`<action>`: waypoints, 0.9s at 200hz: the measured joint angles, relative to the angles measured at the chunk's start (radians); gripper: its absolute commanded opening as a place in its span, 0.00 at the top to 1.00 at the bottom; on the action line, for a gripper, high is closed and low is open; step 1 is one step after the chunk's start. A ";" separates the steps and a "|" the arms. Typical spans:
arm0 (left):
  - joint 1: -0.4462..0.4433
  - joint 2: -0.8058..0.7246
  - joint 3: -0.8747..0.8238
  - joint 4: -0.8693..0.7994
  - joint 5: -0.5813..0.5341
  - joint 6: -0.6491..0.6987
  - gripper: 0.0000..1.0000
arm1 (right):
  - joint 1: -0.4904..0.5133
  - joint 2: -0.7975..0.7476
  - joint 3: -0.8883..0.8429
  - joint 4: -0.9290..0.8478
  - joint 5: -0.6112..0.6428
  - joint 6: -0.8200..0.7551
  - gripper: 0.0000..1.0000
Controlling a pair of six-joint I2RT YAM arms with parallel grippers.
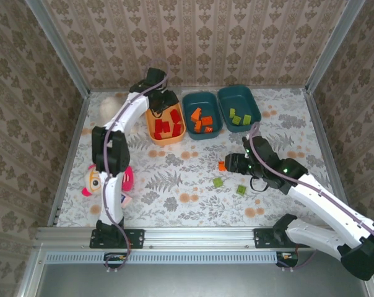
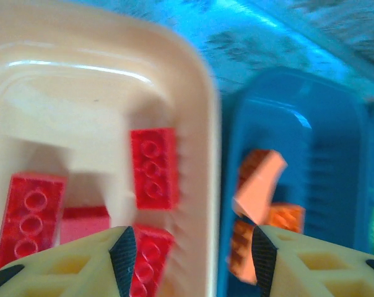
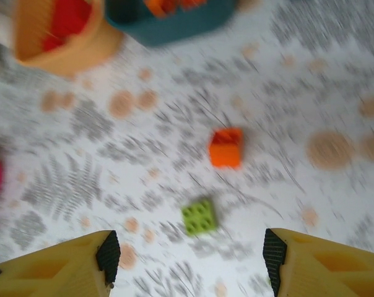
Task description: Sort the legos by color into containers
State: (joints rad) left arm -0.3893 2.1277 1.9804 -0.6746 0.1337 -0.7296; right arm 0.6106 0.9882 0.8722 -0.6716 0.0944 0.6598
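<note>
Where my left arm reaches toward the far side of the surface point(image 1: 174, 173), my left end effector point(image 1: 164, 102) hangs over the orange tub point(image 1: 168, 141). Its fingers point(image 2: 122, 253) stand apart, released, with nothing between them. Red bricks point(image 2: 153, 167) lie inside the orange tub below, one of them close to the tub's right wall. Just beside that tub stands the middle teal tub point(image 1: 196, 99), which holds orange bricks point(image 1: 201, 119). In the left wrist view, one of these sits tilted on the others. The right teal tub point(image 1: 233, 96) holds lime green bricks point(image 1: 239, 116).

My right end effector point(image 1: 229, 164) is positioned well above the open middle of the surface. Its fingers point(image 3: 106, 253) are spread and grasp nothing. A loose orange brick point(image 3: 226, 147) lies on the surface ahead of the fingertips, untouched. A loose green brick point(image 3: 199, 216) lies nearer, in line with the gap between the fingers, also untouched. A second loose green brick point(image 1: 241, 189) lies on the surface near my right forearm.

A pink plush doll point(image 1: 106, 179) lies beside my left arm, near the left edge of the surface.
</note>
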 measured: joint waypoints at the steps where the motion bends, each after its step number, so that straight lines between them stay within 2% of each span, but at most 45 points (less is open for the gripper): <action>1: -0.003 -0.013 -0.010 0.003 0.002 0.004 0.42 | 0.000 0.006 0.001 -0.009 0.000 0.004 0.35; 29: -0.116 -0.269 -0.242 0.093 0.029 0.072 0.37 | -0.018 0.138 0.010 -0.167 0.003 0.090 0.33; 40: -0.177 -0.364 -0.358 0.130 0.050 0.100 0.32 | -0.027 0.197 0.005 -0.197 0.001 0.128 0.33; 67: -0.320 -0.555 -0.663 0.207 0.114 0.140 0.28 | -0.054 0.279 -0.062 -0.182 -0.037 0.216 0.33; 95: -0.380 -0.679 -0.890 0.226 0.141 0.146 0.28 | -0.074 0.355 -0.113 -0.129 -0.081 0.293 0.35; 143: -0.409 -0.788 -0.985 0.235 0.135 0.139 0.29 | -0.085 0.463 -0.114 -0.052 -0.106 0.342 0.46; 180: -0.410 -0.793 -0.977 0.257 0.130 0.139 0.30 | -0.107 0.491 -0.114 -0.024 -0.107 0.337 0.67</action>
State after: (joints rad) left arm -0.7990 1.3342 1.0035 -0.4175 0.2638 -0.5903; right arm 0.5034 1.4788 0.7582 -0.6960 -0.0124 0.9970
